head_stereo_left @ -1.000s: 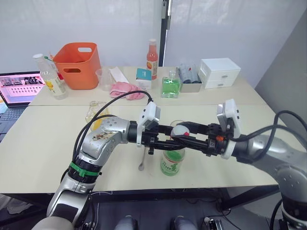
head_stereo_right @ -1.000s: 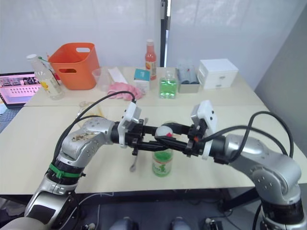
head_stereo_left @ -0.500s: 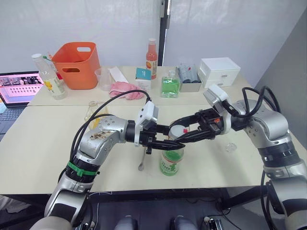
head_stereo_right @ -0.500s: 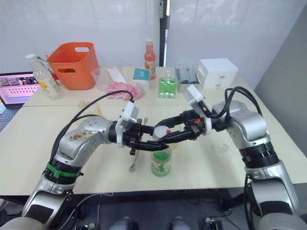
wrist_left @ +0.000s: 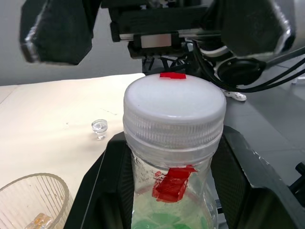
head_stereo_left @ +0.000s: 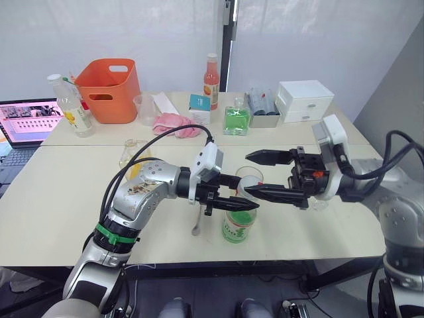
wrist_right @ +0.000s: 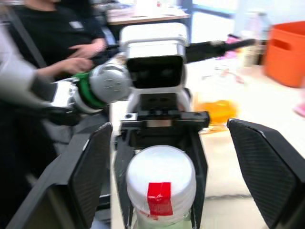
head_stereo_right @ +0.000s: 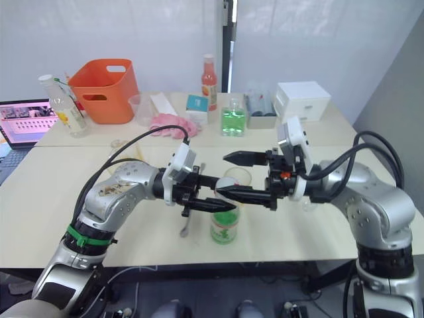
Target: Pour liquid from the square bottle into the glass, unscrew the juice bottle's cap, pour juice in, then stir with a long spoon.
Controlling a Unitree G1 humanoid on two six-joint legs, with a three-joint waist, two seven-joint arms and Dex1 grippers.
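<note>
The juice bottle [head_stereo_left: 238, 223] stands upright near the table's front edge, its green-and-white label facing me. My left gripper [head_stereo_left: 238, 201] is shut on its neck, just under the juice bottle's cap [wrist_left: 174, 109], which sits on the bottle. My right gripper [head_stereo_left: 246, 174] is open, fingers [wrist_right: 257, 171] spread wide to either side of the cap. The glass [head_stereo_left: 251, 177] stands just behind the bottle. The square bottle [head_stereo_left: 130, 157] with yellow liquid is partly hidden behind my left arm. The long spoon [head_stereo_left: 197, 222] lies on the table beside the juice bottle.
A small clear stopper [head_stereo_left: 320, 204] lies under my right arm. At the back stand an orange basket [head_stereo_left: 106, 89], measuring cup [head_stereo_left: 144, 109], pink cloth [head_stereo_left: 173, 124], tall orange-red bottle [head_stereo_left: 211, 81], green square bottle [head_stereo_left: 235, 120] and white drawers [head_stereo_left: 303, 101]. A laptop [head_stereo_left: 26, 122] sits far left.
My right gripper was shut on the cap a second ago, twisted with it, and has now opened and turned back. The left gripper and the bottle stayed put.
</note>
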